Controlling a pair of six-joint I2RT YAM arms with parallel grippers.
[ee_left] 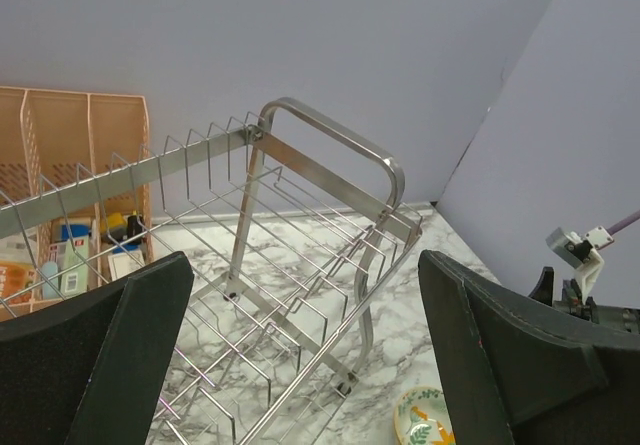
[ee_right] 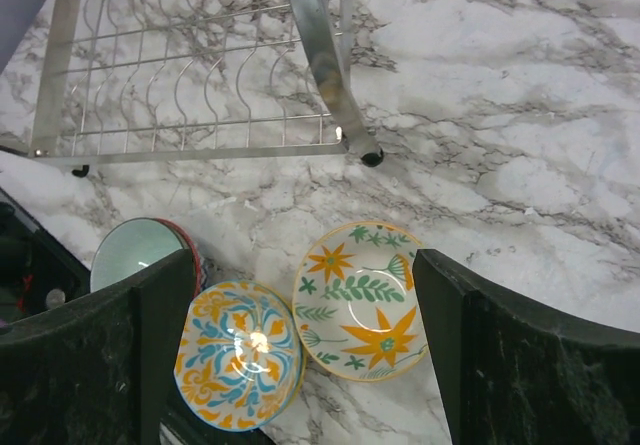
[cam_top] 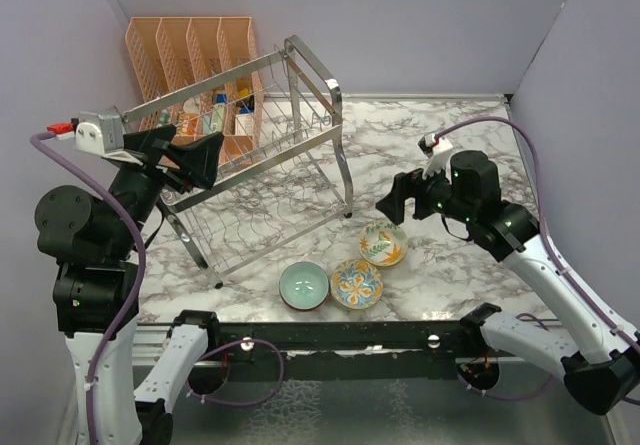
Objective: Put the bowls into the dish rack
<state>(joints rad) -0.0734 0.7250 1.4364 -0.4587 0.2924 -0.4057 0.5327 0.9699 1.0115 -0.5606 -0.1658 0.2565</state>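
Three bowls sit on the marble table near its front edge: a pale teal one [cam_top: 303, 285], a blue-and-orange patterned one [cam_top: 356, 283] and a cream one with green leaves and orange flowers [cam_top: 383, 243]. All three show in the right wrist view: teal [ee_right: 135, 251], blue-orange [ee_right: 238, 354], leaf-patterned [ee_right: 360, 300]. The chrome wire dish rack [cam_top: 262, 165] stands tilted at the left and is empty; it also shows in the left wrist view [ee_left: 300, 265]. My right gripper [cam_top: 392, 203] is open and empty, hovering above the bowls [ee_right: 300, 355]. My left gripper [cam_top: 200, 157] is open and empty, raised beside the rack [ee_left: 300, 365].
A peach-orange mesh organiser [cam_top: 190, 75] with small bottles stands behind the rack against the back wall. Purple walls close the left, back and right sides. The table's front edge [cam_top: 330, 320] runs just below the bowls.
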